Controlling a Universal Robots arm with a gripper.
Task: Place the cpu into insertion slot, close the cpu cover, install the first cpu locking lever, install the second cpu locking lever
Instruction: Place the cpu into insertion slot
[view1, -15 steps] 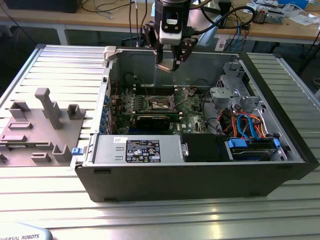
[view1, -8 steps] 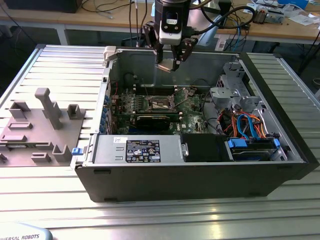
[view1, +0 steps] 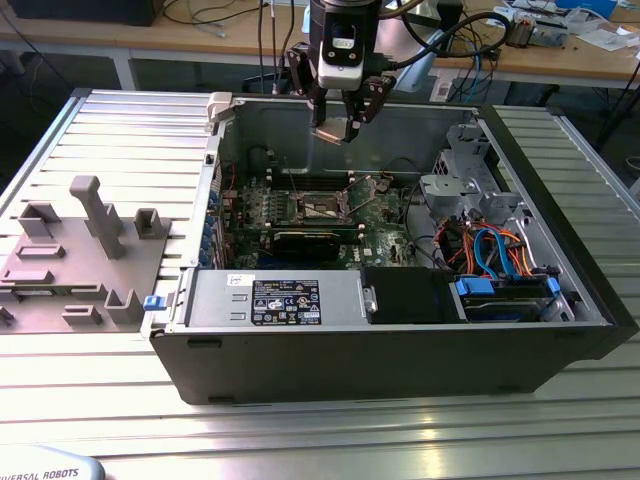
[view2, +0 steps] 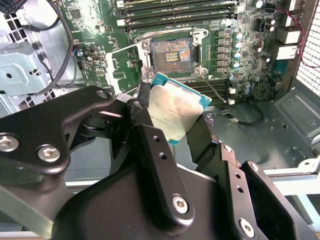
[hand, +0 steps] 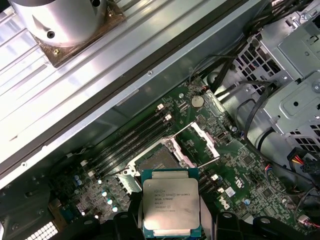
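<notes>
Exterior view, from its left: grey fixture tray (view1: 70, 255) on the table, then the open computer case (view1: 400, 350), and the drive cage (view1: 465, 175) on the exterior view's right. The gripper (view1: 337, 128) hangs over the case's middle with its jaws pinching the cpu (view1: 329, 134) by two opposite edges. In both wrist views the chip sits between the dark fingers (view2: 150, 145), metal top showing and most of it standing clear beyond the tips. My read is that it is light, stiff and flat with a slick metal lid. The underside is likely delicate, so the edges are the place to hold it. The insertion slot (view1: 322, 207) lies below it, well apart and uncovered, with the cpu cover (hand: 207, 139) swung up beside it.
</notes>
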